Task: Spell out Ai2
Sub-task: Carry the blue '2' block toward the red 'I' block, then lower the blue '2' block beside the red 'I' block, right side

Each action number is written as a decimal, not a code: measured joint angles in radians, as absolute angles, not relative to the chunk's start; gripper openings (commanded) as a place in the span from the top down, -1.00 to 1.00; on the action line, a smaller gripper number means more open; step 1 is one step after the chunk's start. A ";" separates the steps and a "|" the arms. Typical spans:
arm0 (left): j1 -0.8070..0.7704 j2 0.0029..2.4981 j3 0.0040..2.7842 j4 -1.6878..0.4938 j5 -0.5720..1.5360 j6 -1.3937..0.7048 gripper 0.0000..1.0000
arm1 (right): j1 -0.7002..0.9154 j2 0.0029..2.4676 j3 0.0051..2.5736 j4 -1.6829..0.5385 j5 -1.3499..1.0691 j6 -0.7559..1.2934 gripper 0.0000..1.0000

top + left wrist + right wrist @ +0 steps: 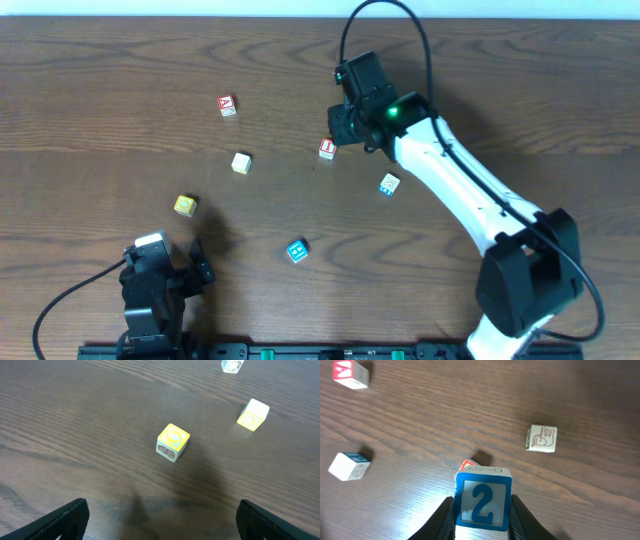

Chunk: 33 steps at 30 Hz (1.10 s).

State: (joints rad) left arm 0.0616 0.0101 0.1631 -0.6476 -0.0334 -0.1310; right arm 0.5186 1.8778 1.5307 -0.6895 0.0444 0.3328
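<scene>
My right gripper [483, 525] is shut on a blue-bordered block with a "2" [483, 502] and holds it well above the table. A red block [466, 465] lies in front of it, to the left. In the overhead view the right gripper [347, 126] hides the "2" block, and the red block [327, 148] sits at its lower left. The red "A" block [227, 105] lies further left. My left gripper [168, 272] is open and empty at the front left, and its fingers [167, 530] frame bare table short of a yellow block [173, 442].
A cream block [241, 162], the yellow block [185, 205], a blue block [297, 250] and a white-and-blue block [389, 184] lie scattered. The right wrist view shows a hand-picture block [541, 438], a white-blue block [349, 466] and a red-lettered block [351, 372].
</scene>
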 measured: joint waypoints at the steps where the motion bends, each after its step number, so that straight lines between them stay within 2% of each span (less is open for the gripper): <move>1: 0.062 0.010 0.163 -0.648 -0.033 -0.131 -0.91 | 0.519 1.891 1.531 -0.689 0.049 0.339 0.66; 9: 0.062 0.010 0.163 -0.648 -0.034 -0.131 -0.90 | 0.518 2.038 1.530 -0.670 0.065 0.442 0.63; 17: 0.062 0.010 0.163 -0.648 -0.034 -0.131 -0.90 | 0.518 2.058 1.530 -0.646 0.091 0.547 0.62; 33: 0.062 0.010 0.163 -0.648 -0.033 -0.131 -0.90 | 0.518 2.058 1.485 -0.611 0.109 0.571 0.51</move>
